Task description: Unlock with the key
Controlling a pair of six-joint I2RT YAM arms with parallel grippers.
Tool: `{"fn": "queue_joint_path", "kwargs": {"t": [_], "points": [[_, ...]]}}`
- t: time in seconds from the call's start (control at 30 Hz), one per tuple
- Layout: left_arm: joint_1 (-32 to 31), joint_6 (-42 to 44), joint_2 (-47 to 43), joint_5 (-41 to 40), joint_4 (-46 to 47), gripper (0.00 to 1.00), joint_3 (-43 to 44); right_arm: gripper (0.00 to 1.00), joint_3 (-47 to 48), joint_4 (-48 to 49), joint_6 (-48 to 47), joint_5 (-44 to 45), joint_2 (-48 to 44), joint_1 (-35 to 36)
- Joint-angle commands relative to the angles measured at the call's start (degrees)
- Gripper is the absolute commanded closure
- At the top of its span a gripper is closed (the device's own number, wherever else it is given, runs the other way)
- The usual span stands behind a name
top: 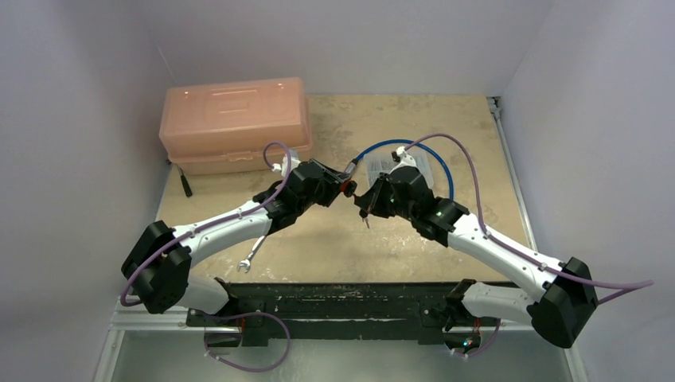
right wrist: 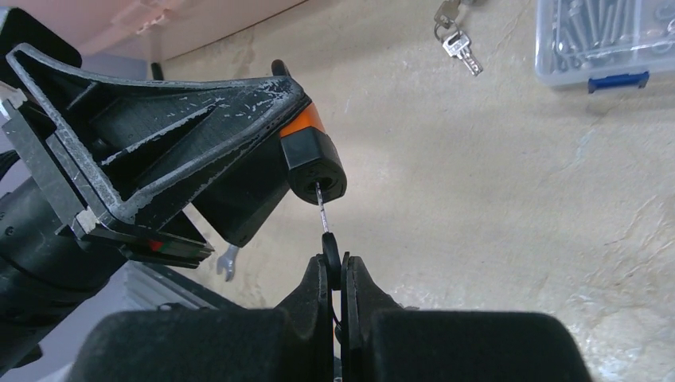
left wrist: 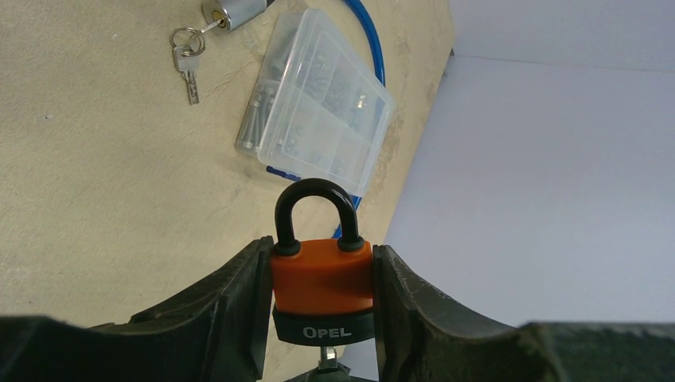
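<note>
At mid-bench, above the surface, one orange padlock point(left wrist: 322, 278) is clamped between the two fingers of the left end effector point(left wrist: 322, 255). Its black shackle has both legs seated in the body. One key point(right wrist: 322, 213) has its blade tip in the keyway on the padlock's black underside. The right end effector point(right wrist: 341, 267) is pinched together on the key's black head.

Other items on the bench point(top: 334, 247):
- One blue cable lock point(left wrist: 374, 48) with a silver cylinder point(left wrist: 231, 9).
- One key ring point(left wrist: 188, 40) at the cylinder, with one key hanging loose.
- One clear compartment box point(left wrist: 318, 103) of fasteners, lying inside the cable's curve.
- One pink toolbox point(top: 235, 119) at the far left corner.
- One black-handled tool point(top: 185, 185) just in front of the toolbox.
- One open-end wrench point(top: 251, 259) under the left arm.

The left fingers cover the padlock's sides. The right fingers hide most of the key's head. The right wrist view cuts off the compartment box, and the left wrist view cuts off the cylinder. From above, the key is too small to make out.
</note>
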Motion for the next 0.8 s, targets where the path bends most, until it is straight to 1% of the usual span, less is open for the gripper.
{"fn": "queue_joint_path", "kwargs": {"t": [0.0,0.07,0.17,0.27,0.37,0.5,0.57,0.67,0.77], "points": [[-2.6,-1.0,-3.2,5.9,9.6,1.00,0.9,1.00,-2.1,10.4,7.8,-3.0,-1.0,-1.0],[-2.6,-0.7,-3.3,5.8,9.2,1.00,0.9,1.00,-2.2,11.3,7.3,-3.9,-0.8,-1.4],[-2.8,-0.2,-3.3,6.1,8.3,1.00,1.5,1.00,-0.6,10.5,3.1,-3.3,0.5,-1.5],[-3.1,1.2,-2.6,6.2,3.9,1.00,3.9,1.00,2.4,6.3,-4.2,3.0,2.2,-1.5],[-3.5,1.8,-2.5,5.9,2.8,1.00,4.5,1.00,6.1,2.3,-10.5,5.2,5.2,-1.4],[-3.6,1.9,-1.8,5.8,1.1,1.00,5.4,1.00,9.6,-1.6,-15.1,7.4,8.0,-0.4],[-3.6,1.9,-1.6,5.8,1.5,1.00,5.3,1.00,10.8,-2.9,-14.8,8.7,8.6,0.3],[-3.9,1.5,-1.3,5.7,2.9,1.00,4.9,1.00,8.2,0.3,-9.3,4.4,7.2,-0.1],[-4.0,1.4,-1.4,5.3,3.2,1.00,4.9,1.00,5.8,3.1,-3.8,2.0,5.7,-0.3]]}}
